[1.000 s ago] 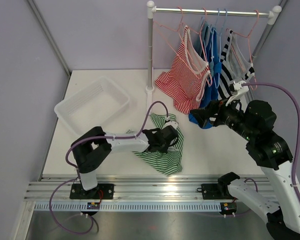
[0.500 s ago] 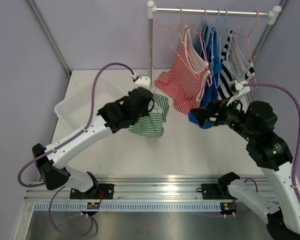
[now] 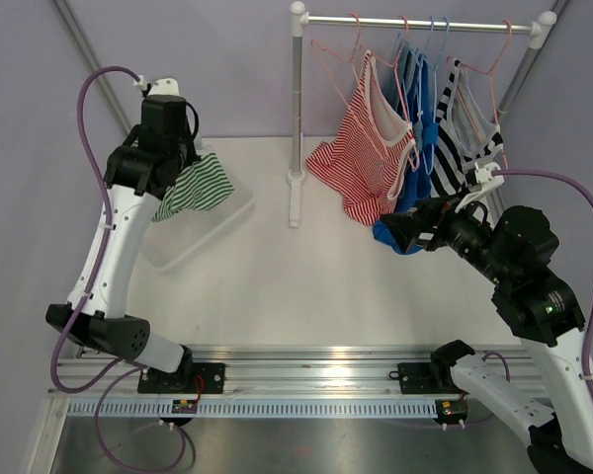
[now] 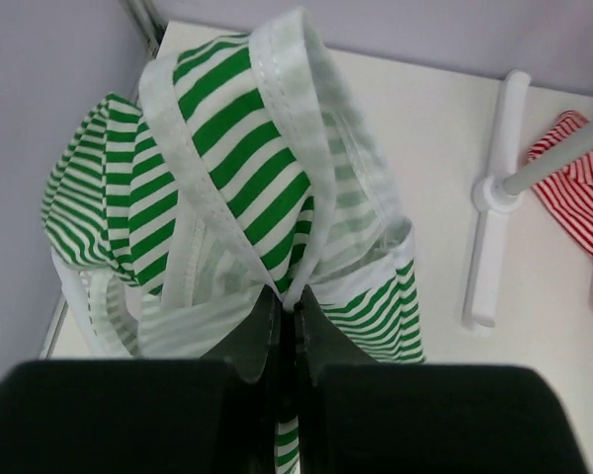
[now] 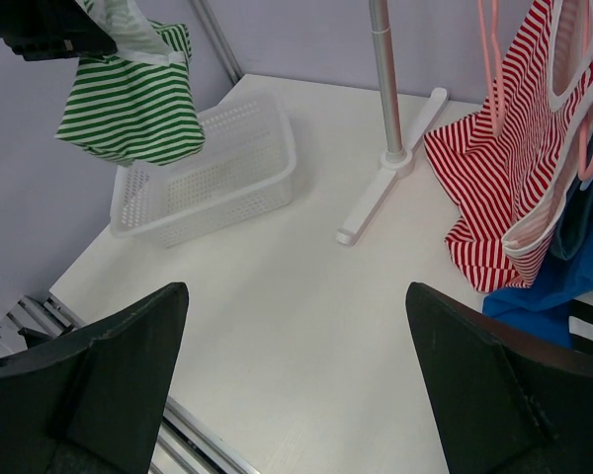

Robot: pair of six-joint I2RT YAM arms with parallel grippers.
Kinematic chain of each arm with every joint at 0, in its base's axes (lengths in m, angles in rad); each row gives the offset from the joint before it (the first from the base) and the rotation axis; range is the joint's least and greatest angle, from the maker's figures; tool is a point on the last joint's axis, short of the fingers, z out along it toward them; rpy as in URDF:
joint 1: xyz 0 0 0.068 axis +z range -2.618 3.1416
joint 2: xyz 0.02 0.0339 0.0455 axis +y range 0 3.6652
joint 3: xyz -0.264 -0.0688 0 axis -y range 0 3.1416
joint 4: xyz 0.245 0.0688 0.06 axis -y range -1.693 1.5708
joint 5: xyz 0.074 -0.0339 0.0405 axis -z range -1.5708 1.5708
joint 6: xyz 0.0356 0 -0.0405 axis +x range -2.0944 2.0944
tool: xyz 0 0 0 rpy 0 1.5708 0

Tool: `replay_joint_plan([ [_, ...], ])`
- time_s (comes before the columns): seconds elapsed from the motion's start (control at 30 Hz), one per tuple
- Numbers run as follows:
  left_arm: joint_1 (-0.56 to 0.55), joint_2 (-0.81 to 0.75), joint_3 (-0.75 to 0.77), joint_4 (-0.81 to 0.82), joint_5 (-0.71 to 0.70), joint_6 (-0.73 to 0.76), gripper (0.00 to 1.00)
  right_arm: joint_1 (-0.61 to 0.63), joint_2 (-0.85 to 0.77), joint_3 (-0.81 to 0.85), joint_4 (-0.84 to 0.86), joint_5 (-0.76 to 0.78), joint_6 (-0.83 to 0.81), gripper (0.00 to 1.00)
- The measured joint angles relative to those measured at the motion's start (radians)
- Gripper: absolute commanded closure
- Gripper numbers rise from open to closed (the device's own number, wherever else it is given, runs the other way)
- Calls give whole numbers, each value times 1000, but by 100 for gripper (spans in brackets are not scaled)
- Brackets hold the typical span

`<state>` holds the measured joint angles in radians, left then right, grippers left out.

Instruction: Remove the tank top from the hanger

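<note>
We see the left pincer (image 4: 285, 308) pinching the green-striped tank top (image 3: 195, 186), off any hanger, held above the white basket (image 5: 227, 168), right pincer (image 3: 400, 235) spread wide beside the red-striped top (image 3: 361, 158).

A robotics lab test cell: plain lilac walls (image 3: 40, 118) box in a white table (image 3: 277, 286). Two cabled arms (image 3: 111, 247) are bolted to an aluminium rail (image 3: 306, 367) along its near edge. A small rack (image 3: 296, 99) of tank tops (image 3: 366, 148) and a basket (image 5: 217, 193) stand on it.
</note>
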<state>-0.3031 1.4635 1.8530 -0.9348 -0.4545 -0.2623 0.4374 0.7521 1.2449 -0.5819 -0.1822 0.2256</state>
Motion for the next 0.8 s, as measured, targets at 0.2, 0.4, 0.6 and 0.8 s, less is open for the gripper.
replay_joint_plan([
  [0.2,172,172,-2,3,132,22,100,0,24,-2,31,2,3,1],
  [0.4,239,334,-31,-10,216,20,68,0,85,-2,64,7,14,0],
  [0.6,292,382,-35,-15,231,5,12,0,186,42,37,94,15,0],
  [0.8,286,299,-39,-15,255,-7,1,-1,372,239,-58,280,-11,0],
])
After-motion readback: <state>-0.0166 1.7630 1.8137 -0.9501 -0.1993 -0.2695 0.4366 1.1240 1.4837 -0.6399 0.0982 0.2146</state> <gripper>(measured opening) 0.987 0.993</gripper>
